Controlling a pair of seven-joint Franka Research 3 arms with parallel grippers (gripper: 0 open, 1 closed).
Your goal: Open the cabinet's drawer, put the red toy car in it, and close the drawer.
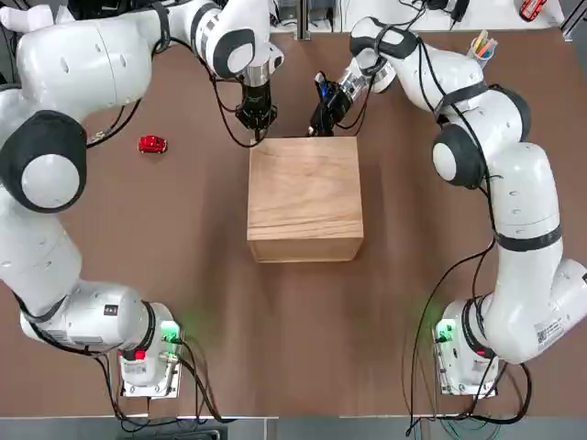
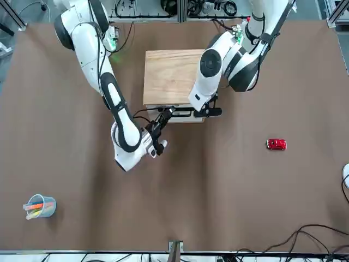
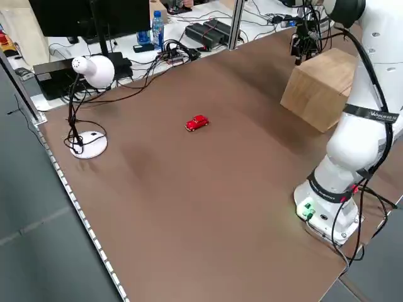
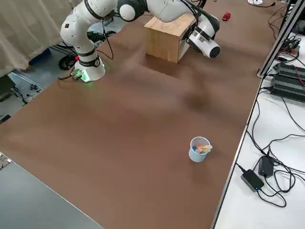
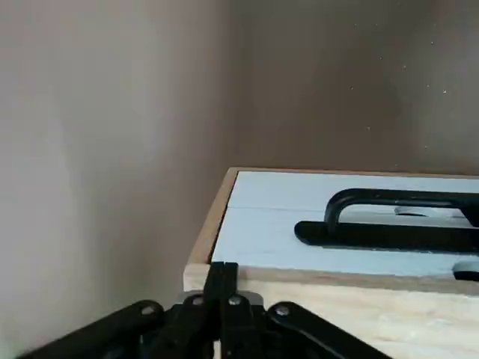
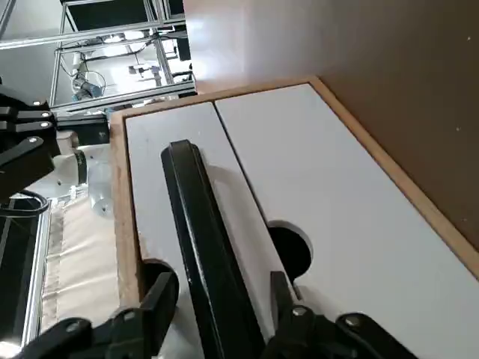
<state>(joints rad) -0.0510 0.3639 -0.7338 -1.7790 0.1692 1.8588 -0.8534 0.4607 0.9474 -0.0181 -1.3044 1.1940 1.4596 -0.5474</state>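
Centrally on the brown worktop (image 1: 183,238) sits the cabinet (image 1: 304,197), pale grained wood with a white front and black bar handle (image 6: 202,247); the right pincer (image 6: 217,318) straddles that handle, jaws spread. The left pincer (image 1: 256,121) (pressed together) rests at its top edge. The red toy car (image 1: 152,144), glossy, lies at left.

One cabinet (image 1: 304,197), one red car (image 1: 152,144), one cup (image 2: 39,207) of pens. Two arms, so two grippers: left (image 1: 256,131) and right (image 1: 320,124). One desk lamp (image 3: 90,100).
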